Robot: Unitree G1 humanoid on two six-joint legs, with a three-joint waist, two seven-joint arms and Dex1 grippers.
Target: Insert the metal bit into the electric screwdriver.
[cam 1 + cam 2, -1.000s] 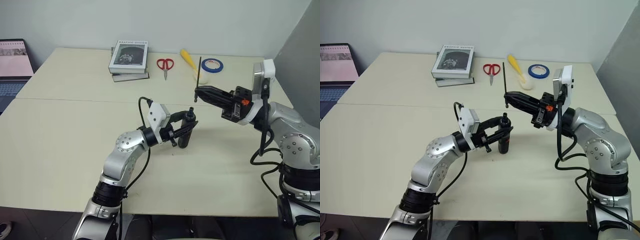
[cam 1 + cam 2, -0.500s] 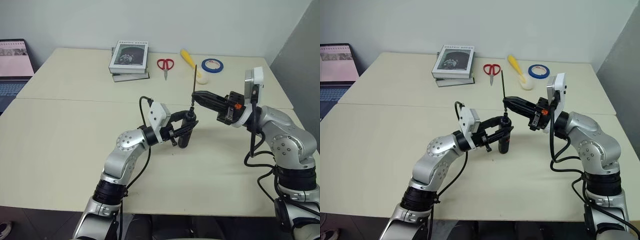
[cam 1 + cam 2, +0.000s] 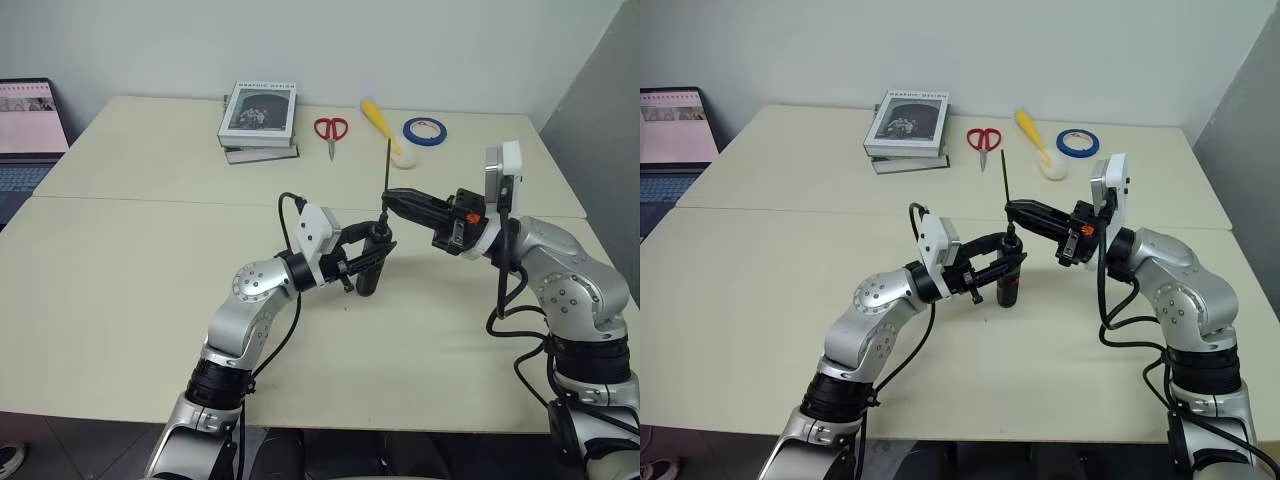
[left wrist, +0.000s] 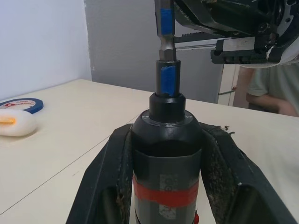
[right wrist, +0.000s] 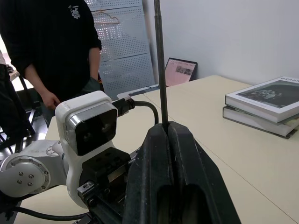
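The electric screwdriver [image 3: 369, 268] is black with a red band and stands upright over the table, with my left gripper [image 3: 374, 250] shut on its body. In the left wrist view the black fingers [image 4: 105, 182] clamp the electric screwdriver [image 4: 167, 154] on both sides. The metal bit [image 3: 386, 172], a thin dark rod, stands upright right above it, with my right gripper [image 3: 390, 198] shut on it low down. The metal bit's [image 4: 164, 28] lower end meets the screwdriver's top socket; how deep it sits I cannot tell. In the right wrist view the metal bit [image 5: 160, 70] rises from my shut right gripper [image 5: 163, 130].
At the table's far side lie two stacked books [image 3: 257, 120], red-handled scissors [image 3: 330, 130], a yellow and white object [image 3: 384, 126] and a blue tape roll [image 3: 425, 130]. A laptop [image 3: 25, 130] sits at the far left. A person [image 5: 56, 46] stands beside the table.
My right gripper has carried the metal bit left and slightly down, bringing its lower end onto the screwdriver's top. The left gripper and the screwdriver have stayed in place.
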